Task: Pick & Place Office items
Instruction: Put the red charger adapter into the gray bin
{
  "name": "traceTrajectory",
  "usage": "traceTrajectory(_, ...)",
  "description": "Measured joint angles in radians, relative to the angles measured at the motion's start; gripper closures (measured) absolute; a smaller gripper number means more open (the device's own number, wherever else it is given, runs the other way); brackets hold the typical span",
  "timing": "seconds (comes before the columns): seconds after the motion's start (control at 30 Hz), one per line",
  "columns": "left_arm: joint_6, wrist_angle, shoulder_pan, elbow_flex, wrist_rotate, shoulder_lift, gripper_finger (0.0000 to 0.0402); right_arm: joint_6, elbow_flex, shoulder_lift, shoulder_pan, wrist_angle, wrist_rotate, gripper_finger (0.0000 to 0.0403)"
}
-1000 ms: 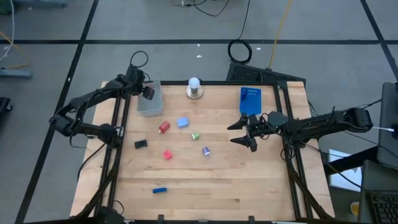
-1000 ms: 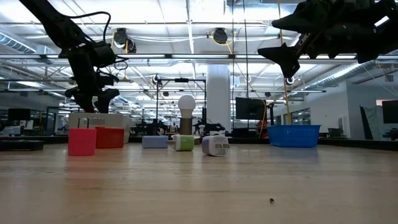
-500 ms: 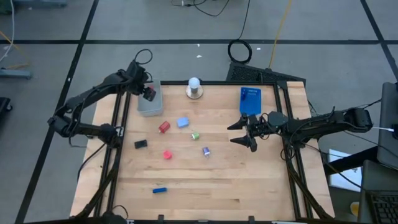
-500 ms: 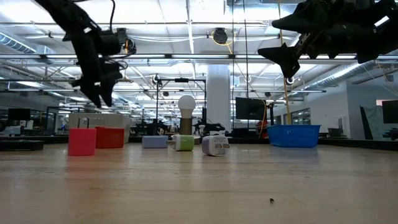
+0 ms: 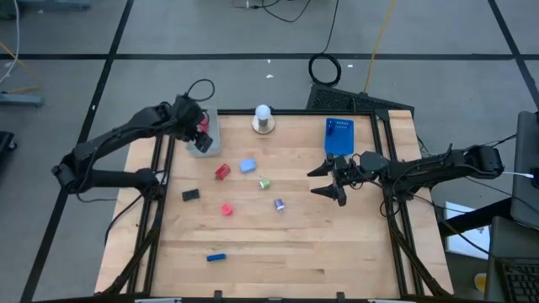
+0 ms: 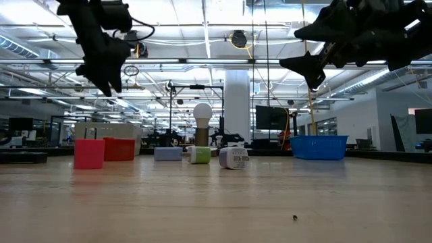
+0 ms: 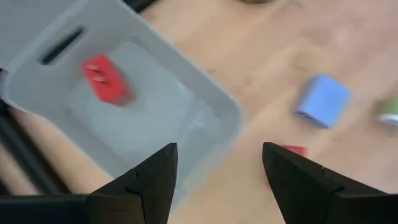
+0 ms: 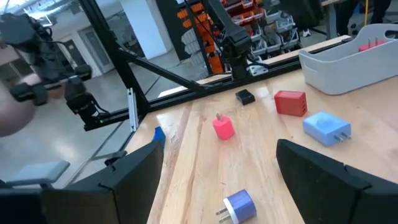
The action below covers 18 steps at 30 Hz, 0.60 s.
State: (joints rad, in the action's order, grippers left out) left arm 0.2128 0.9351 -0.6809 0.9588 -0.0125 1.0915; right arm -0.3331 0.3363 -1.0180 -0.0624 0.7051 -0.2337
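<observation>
My left gripper (image 5: 200,135) hangs open and empty above the grey tray (image 5: 214,145) at the table's far left. A red plug-like item (image 7: 107,79) lies on the tray's floor. My right gripper (image 5: 337,178) is open and empty, held in the air at the table's right, near the blue tray (image 5: 338,136). On the wood between the arms lie a red block (image 5: 222,172), a light blue block (image 5: 248,165), a green piece (image 5: 264,183), a black piece (image 5: 191,194), a pink-red piece (image 5: 226,209), a purple piece (image 5: 279,204) and a blue stick (image 5: 216,257).
A white ball on a round grey base (image 5: 264,118) stands at the far edge, between the two trays. The near half of the table holds only the blue stick. Black frame rails run along the table's left and right edges.
My left gripper has risen above the grey tray and turned somewhat. My right gripper has stayed in place.
</observation>
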Motion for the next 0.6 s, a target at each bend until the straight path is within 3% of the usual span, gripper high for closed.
traceTrajectory(0.43,0.239,-0.003,0.276,0.0,-0.022,-0.032,0.0167,0.013,0.0,0.0,-0.002,0.001,0.001,0.0101)
traceTrajectory(0.6,0.355,-0.004,0.368,0.0,0.022,-0.032,0.0167,0.013,0.0,0.0,-0.002,0.001,0.001,0.0101)
